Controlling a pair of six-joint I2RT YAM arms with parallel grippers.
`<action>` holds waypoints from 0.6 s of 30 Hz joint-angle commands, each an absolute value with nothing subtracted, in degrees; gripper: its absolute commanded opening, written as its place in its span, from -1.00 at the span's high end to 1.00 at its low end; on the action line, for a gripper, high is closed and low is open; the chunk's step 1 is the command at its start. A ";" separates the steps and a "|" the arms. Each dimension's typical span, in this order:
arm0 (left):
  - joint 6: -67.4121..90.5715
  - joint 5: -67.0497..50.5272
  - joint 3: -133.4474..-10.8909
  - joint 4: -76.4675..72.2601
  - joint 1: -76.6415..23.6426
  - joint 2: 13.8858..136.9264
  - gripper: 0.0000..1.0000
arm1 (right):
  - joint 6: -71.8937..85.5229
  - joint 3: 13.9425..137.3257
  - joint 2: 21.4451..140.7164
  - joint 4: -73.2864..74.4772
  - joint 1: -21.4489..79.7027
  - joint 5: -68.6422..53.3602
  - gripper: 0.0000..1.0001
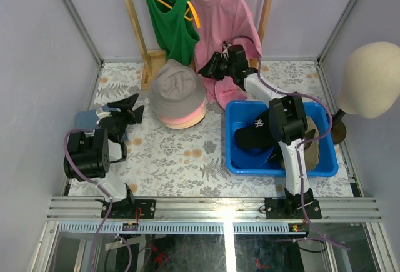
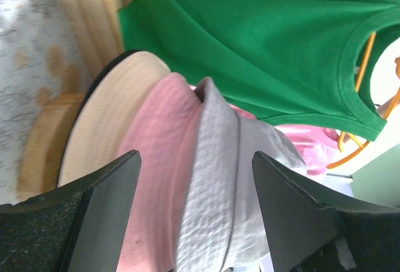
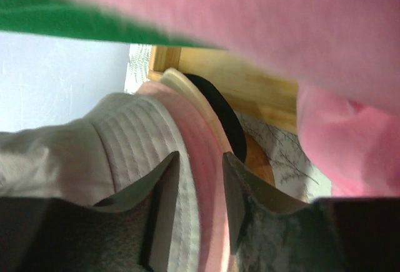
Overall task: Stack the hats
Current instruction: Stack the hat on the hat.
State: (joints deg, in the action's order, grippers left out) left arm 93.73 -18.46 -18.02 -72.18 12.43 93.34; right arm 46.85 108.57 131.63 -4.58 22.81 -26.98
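A floral-patterned tabletop (image 1: 187, 159) carries the scene, with a pink shirt (image 1: 219, 15) and a green shirt (image 1: 165, 22) hanging from a wooden rack (image 1: 133, 22) at its far edge. At right sits a blue bin (image 1: 250, 169), and beyond its far right corner stands a cream mannequin head (image 1: 373, 78). The stack of bucket hats (image 1: 178, 94) rests on a stand at centre rear, just in front of the rack's foot. The grey-taupe hat (image 1: 176, 84) lies on top, the pink hat (image 2: 159, 159) under it, then the beige hat (image 2: 112, 115) and the black hat (image 3: 215, 106) at the bottom. In the bin lie a black cap (image 1: 255, 133) with a white logo and, beside it to the right, a khaki cap (image 1: 311, 141), partly hidden by the right arm. A blue cap (image 1: 86, 120) lies at the tabletop's left edge, partly under the left arm. The left pincer (image 2: 195, 216) sits just beside the stack's left side, jaws wide and holding nothing. The right pincer (image 3: 200, 216) is at the stack's far right edge under the pink shirt, jaws narrow, the pink brim showing in the gap. It is opening, not pinching that brim.
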 commanded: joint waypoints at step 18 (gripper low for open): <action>96.80 -31.07 -31.96 -87.52 10.89 106.66 -0.44 | 54.57 80.14 109.87 -19.47 22.27 -26.99 -0.04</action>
